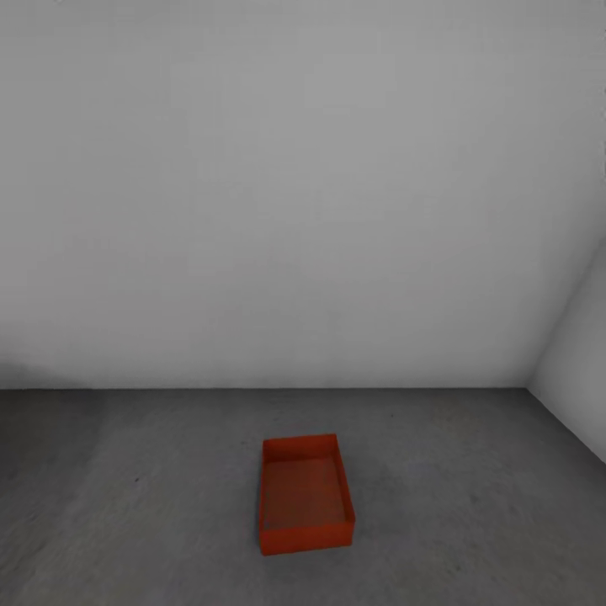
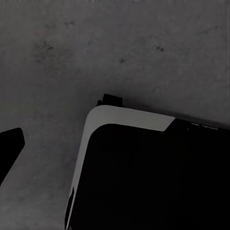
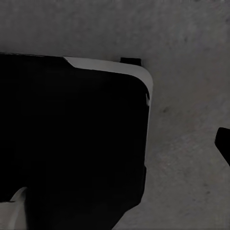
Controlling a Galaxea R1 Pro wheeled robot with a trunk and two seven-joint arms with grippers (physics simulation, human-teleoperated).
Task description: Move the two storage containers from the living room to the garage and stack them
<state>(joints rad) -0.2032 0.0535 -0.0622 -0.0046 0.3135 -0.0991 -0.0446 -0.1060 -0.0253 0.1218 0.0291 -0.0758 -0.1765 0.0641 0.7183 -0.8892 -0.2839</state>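
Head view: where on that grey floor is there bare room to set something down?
Nearly everywhere. The concrete floor lies bare left of the red-orange container, right of it toward the side wall, and between it and the back wall. Nowhere is crowded.

1. My head view is evenly lit and soft, the wall [image 1: 303,185] flat grey.
2. A faint shadow darkens the floor [image 1: 76,438] at left.
3. Both wrist views are dim, grainy.
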